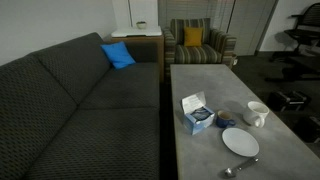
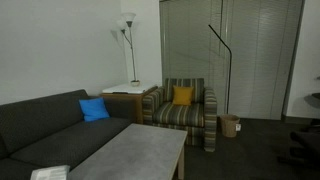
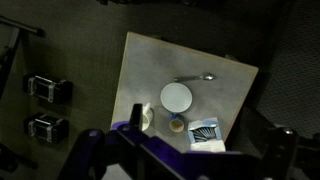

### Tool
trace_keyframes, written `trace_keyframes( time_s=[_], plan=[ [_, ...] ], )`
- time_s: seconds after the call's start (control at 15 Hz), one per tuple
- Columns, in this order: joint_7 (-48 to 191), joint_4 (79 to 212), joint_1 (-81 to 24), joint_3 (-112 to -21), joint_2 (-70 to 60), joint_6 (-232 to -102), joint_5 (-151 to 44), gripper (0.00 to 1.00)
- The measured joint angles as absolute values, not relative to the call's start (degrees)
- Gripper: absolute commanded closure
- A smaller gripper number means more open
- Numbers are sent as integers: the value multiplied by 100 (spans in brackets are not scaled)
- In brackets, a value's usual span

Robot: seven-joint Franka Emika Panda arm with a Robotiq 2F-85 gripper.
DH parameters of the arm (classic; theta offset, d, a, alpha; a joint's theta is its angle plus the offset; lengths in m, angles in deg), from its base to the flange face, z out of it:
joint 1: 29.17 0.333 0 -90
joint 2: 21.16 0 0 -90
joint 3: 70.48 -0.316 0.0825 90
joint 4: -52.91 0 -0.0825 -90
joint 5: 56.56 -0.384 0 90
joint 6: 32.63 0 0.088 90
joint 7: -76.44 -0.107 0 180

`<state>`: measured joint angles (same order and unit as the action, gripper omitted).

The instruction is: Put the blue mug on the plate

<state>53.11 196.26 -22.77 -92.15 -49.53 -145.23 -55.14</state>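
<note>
— Spoon (image 1: 240, 166) nearest, bottom right; behind it the plate (image 1: 240, 141), bare. The blue mug (image 1: 226, 123)?
— Just off the plate's upper-left rim, not on it; contents hidden.
— Exterior view facing the armchair (image 2: 185, 108)?
— Table (image 2: 140, 150) end; no mug visible.
— Wrist view?
— Gripper (image 3: 180, 152) blurs the bottom edge, high above, probably surveying; jaws open.

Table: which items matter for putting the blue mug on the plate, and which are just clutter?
Job:
- blue mug
- plate

Lying about:
- white cup
- blue-and-white box
- spoon
</note>
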Motion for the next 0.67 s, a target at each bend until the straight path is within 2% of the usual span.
trace_keyframes(
  time_s=[0.2, 0.67],
  plan=[
    [5311, 19625, -2248, -9189, -4952, -14579, -5480, 0],
    [5511, 19520, -2218, -9079, -4382, -15690, -4894, 0]
  ],
)
